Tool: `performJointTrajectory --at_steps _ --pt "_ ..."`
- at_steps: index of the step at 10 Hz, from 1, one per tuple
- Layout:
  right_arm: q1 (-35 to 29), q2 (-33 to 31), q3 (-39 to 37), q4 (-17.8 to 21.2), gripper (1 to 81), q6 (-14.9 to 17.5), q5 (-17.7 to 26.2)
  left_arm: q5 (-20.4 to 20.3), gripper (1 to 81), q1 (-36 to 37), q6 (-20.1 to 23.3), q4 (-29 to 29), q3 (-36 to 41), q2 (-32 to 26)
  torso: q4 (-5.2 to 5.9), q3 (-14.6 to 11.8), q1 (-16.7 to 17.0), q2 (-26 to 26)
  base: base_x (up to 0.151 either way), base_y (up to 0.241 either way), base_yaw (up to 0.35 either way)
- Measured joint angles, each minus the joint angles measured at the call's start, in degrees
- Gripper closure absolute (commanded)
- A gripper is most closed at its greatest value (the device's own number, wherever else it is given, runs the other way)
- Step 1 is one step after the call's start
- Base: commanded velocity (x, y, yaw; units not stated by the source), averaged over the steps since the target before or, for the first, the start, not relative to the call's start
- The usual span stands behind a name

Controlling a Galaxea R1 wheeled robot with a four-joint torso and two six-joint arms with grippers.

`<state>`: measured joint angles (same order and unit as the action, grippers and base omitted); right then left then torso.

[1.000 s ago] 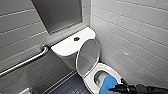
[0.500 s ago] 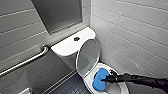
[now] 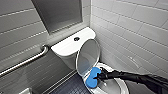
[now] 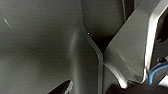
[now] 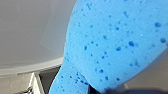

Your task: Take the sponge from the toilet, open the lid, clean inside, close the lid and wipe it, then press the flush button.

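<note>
The white oval plastic lid point(image 3: 87, 58) is open. The right tool point(image 3: 98, 76) grasps the bright blue soft sponge point(image 3: 91, 78) over the bowl of the white ceramic toilet point(image 3: 65, 47). I judge cleaning is underway; closing, wiping and flushing remain.

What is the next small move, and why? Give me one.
Probably sweep the sponge deeper into the toilet bowl: the lid stands open, and the right pincer holds the sponge at the bowl's rim.
</note>
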<state>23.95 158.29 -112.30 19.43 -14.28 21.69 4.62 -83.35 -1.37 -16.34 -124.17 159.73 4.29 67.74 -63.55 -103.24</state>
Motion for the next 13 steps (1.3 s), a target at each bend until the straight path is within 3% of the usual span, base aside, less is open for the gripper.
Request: performJointTrajectory --at_steps 2,5,9,13 --pt "0.4 0.3 -0.6 0.0 81.1 -3.1 -1.2 0.0 1.0 0.0 0.0 0.0 0.0 0.0 0.00 0.0 0.0 0.0 0.000 0.000 0.000" --pt "3.9 -1.6 5.6 0.0 81.1 -6.6 -7.3 0.0 1.0 0.0 0.0 0.0 0.0 0.0 0.00 0.0 0.0 0.0 0.000 0.000 0.000" --pt "10.8 -8.5 11.5 0.1 81.1 -8.1 -12.2 0.0 1.0 0.0 0.0 0.0 0.0 0.1 0.00 0.0 0.0 0.0 0.000 0.000 0.000" --pt "13.2 -14.9 17.0 0.0 81.1 -8.3 -14.4 -0.1 1.0 0.0 0.0 0.0 0.0 0.1 0.00 0.0 0.0 0.0 0.000 0.000 0.000"
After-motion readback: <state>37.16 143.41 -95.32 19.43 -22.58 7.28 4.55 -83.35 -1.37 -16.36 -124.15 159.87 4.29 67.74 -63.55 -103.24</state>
